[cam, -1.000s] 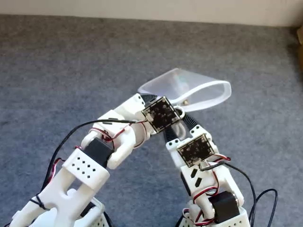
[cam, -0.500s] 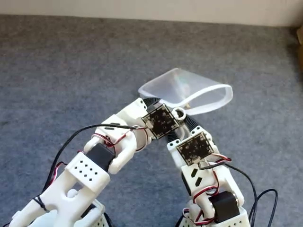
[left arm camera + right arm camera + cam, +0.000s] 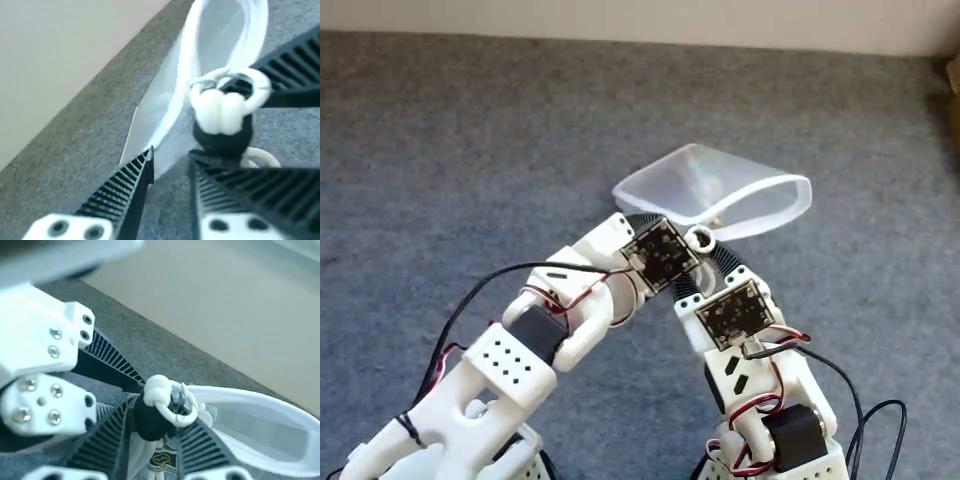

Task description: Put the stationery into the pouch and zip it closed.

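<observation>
Easing back a little toward its base, the left arm (image 3: pixel 570 300) is drawing its wrist away from the pouch (image 3: pixel 720 195), which is barely shifting. Grey, short-pile carpet-like cloth (image 3: pixel 470 130) is covering the table. Both arms are white plastic with black ribbed fingers, and the right arm (image 3: pixel 750 350) is reaching up beside the left.

The pouch is lying ahead of both wrists, a translucent, frosted white sleeve with its mouth gaping in a rounded loop. The left gripper (image 3: pixel 170 155) is standing partly open, with the pouch's near end sitting at the gap between its tips. The right gripper (image 3: pixel 160 415) is pinching the zipper pull (image 3: pixel 147 417), a round black bead topped by a knotted white cord (image 3: pixel 159 389).
</observation>
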Action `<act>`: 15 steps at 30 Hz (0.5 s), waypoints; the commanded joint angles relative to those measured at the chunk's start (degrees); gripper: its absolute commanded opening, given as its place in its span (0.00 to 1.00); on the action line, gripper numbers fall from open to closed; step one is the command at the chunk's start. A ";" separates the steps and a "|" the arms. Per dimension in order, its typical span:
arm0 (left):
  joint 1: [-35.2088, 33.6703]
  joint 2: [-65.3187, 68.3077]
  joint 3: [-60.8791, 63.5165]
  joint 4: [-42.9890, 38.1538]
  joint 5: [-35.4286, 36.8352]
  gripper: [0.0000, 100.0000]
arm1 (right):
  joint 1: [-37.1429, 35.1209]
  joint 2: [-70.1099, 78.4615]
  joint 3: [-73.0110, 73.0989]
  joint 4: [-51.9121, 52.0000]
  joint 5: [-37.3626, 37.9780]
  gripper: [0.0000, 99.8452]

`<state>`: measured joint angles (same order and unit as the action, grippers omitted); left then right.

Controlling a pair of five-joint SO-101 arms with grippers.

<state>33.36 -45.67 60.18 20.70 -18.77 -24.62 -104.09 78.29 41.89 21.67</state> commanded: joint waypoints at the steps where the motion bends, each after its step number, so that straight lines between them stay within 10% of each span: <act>1: 2.51 -1.36 -0.66 -1.58 0.62 0.02 | -2.24 -1.10 -4.18 -0.48 0.09 0.00; 15: 1.98 -1.45 -0.75 -1.32 0.79 0.01 | 2.24 -0.84 -8.75 -0.92 -5.45 0.00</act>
<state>34.77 -45.67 60.09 20.70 -18.77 -23.65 -104.00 74.95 41.89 16.84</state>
